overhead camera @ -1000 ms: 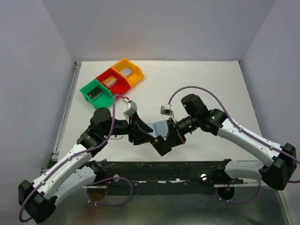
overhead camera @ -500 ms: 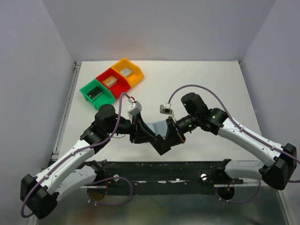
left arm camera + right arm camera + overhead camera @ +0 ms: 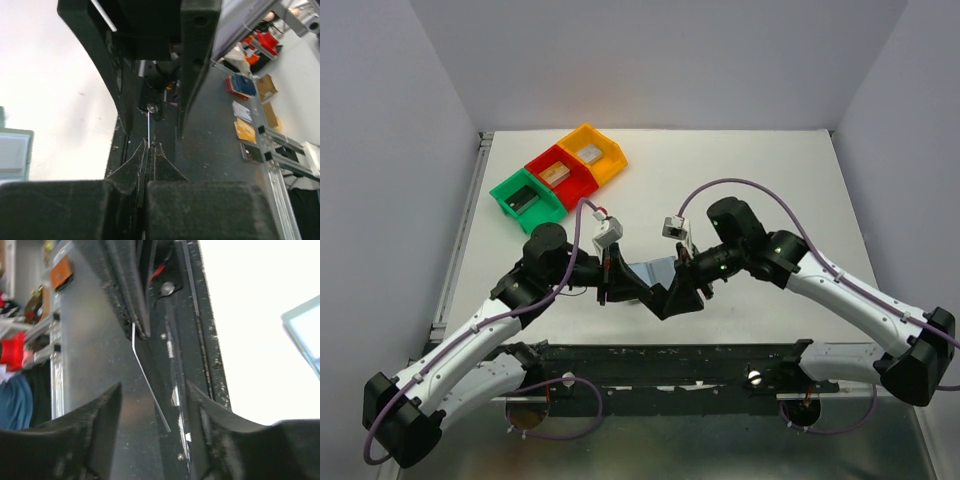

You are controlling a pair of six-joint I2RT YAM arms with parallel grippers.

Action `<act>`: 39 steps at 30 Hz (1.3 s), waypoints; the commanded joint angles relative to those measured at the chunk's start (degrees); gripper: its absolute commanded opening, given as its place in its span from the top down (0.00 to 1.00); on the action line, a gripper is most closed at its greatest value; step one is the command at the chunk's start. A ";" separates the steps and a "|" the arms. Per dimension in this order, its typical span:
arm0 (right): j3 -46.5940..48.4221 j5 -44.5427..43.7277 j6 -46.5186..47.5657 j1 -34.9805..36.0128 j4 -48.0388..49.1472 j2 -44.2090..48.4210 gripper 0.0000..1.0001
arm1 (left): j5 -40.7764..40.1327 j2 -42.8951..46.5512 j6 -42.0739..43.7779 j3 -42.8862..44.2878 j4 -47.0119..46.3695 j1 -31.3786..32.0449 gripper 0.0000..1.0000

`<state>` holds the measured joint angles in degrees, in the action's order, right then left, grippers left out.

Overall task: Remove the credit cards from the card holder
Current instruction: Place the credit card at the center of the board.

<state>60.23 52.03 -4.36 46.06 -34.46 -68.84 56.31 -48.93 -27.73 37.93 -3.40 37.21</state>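
A thin black credit card (image 3: 663,300) hangs edge-on between the two grippers, above the table's near edge. My left gripper (image 3: 642,292) is shut on one end of it; in the left wrist view the credit card (image 3: 149,122) sticks out past the closed left gripper (image 3: 149,146) as a fine line. My right gripper (image 3: 684,290) is open. In the right wrist view the credit card (image 3: 150,382) slants free between the spread fingers of the right gripper (image 3: 154,390). The pale blue-grey card holder (image 3: 655,270) lies open on the table just behind the grippers, partly hidden by them, its corner (image 3: 305,327) showing in the right wrist view.
Green (image 3: 523,197), red (image 3: 558,174) and yellow (image 3: 592,152) bins, with a black, a tan and a grey block in turn, stand in a row at the back left. The black frame rail (image 3: 670,358) runs along the table's near edge below the grippers. White walls enclose the table.
My left gripper has closed on the card. My right gripper, shut on the card before, has opened and let go. The left arm shifted slightly right.
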 commanded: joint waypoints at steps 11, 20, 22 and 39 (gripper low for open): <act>-4.57 -49.03 -13.21 -1.50 10.62 19.78 0.30 | -39.41 5.33 -15.23 -2.50 0.97 -22.88 1.00; -13.65 -44.49 -19.54 -1.50 18.90 19.98 0.33 | -52.54 -7.13 -24.48 -9.64 -21.47 -23.50 1.00; -13.64 -42.02 -20.68 -1.50 19.34 18.13 0.34 | -52.71 -11.52 -25.53 -8.06 -22.61 -24.11 1.00; -16.55 -42.45 -22.18 -1.50 21.45 14.08 0.36 | -34.43 -43.35 -30.02 3.02 -26.48 -31.15 1.00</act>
<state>44.12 9.67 -27.18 44.56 -14.17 -54.15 16.95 -89.03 -56.01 41.54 -25.21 6.07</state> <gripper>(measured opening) 0.648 0.025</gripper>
